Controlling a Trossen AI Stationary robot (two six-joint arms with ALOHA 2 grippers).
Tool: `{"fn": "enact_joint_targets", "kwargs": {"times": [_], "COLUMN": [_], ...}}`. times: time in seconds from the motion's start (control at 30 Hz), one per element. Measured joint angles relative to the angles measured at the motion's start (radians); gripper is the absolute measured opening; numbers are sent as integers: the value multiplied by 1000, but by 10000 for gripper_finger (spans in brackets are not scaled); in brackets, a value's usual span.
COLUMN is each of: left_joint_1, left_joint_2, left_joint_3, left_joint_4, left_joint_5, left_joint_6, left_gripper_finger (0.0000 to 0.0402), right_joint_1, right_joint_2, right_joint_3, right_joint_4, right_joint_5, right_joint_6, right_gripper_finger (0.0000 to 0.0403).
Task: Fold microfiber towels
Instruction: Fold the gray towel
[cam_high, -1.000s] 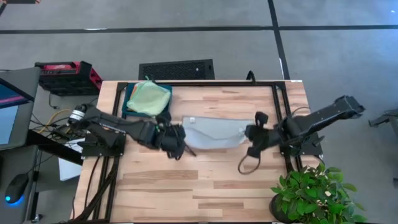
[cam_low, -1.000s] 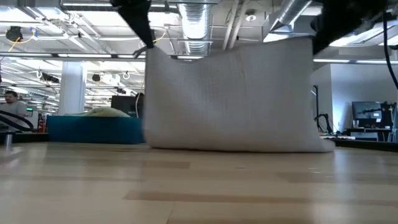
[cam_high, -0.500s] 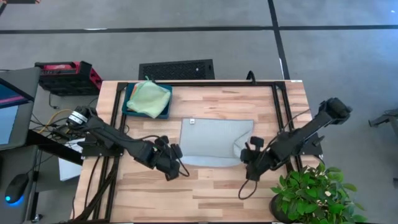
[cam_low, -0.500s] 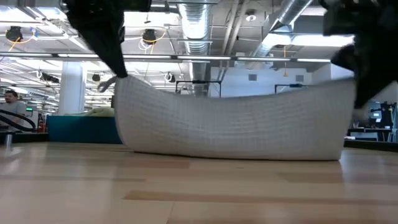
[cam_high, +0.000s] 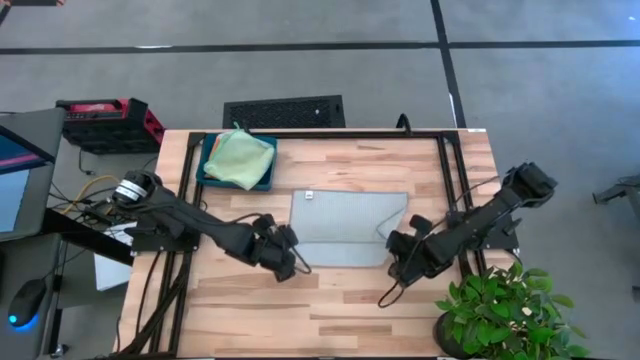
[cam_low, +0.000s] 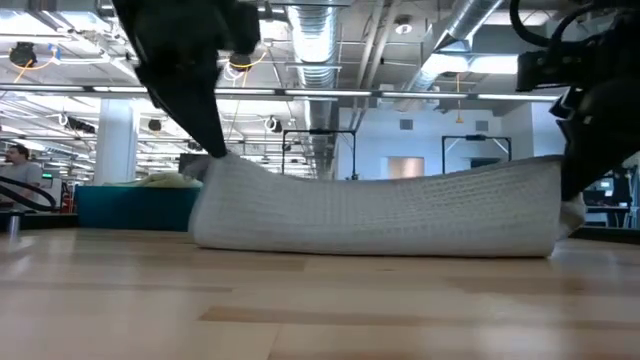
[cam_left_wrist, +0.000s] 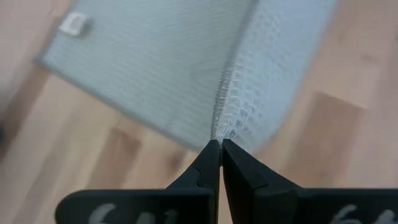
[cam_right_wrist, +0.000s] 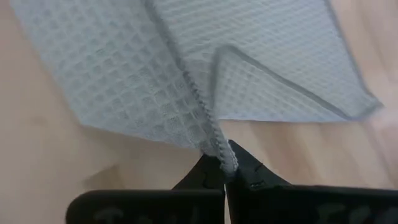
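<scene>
Grippers, left gripper (cam_high: 291, 262) and right gripper (cam_high: 399, 262), both pinching grey towel (cam_high: 345, 228) corners (thin holds); uneven lowering could skew the fold.

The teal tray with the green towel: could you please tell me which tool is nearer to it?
Left. The left tool sits nearer the tray; the right tool is across the grey towel, farther off.

My right gripper (cam_right_wrist: 224, 167) pinched tight on hemmed corner of pale grey towel (cam_right_wrist: 186, 68). Waffle weave visible. Cloth doubled over near pinch, remainder spread flat on wooden table (cam_right_wrist: 50, 168).
</scene>
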Motion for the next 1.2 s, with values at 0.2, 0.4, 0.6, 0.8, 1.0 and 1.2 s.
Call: {"fn": "enact_joint_targets", "kwargs": {"times": [0.2,0.4,0.6,0.8,1.0,1.2], "left_joint_1": [84,173,250,310,363,407], "left_joint_2": [24,48,88,127,129,129], "left_joint_3": [-1,3,4,5,4,4], "left_joint_4": [-17,10,30,70,93,147], "left_joint_5": [-109,-177,-181,-197,-212,-122], "left_joint_6": [0,54,125,173,222,277], "left_gripper_finger": [0,0,0,0,0,0], "right_joint_1": [-65,-159,-256,-340,-404,-437], "right_joint_2": [3,9,9,9,9,9], "right_joint_3": [0,0,0,-1,-2,-2], "right_joint_4": [-71,-109,-123,-123,-122,-120], "right_joint_5": [27,82,137,180,184,177], "right_joint_6": [21,-10,-85,-139,-183,-192], "right_gripper_finger": [14,12,14,11,15,17]}}
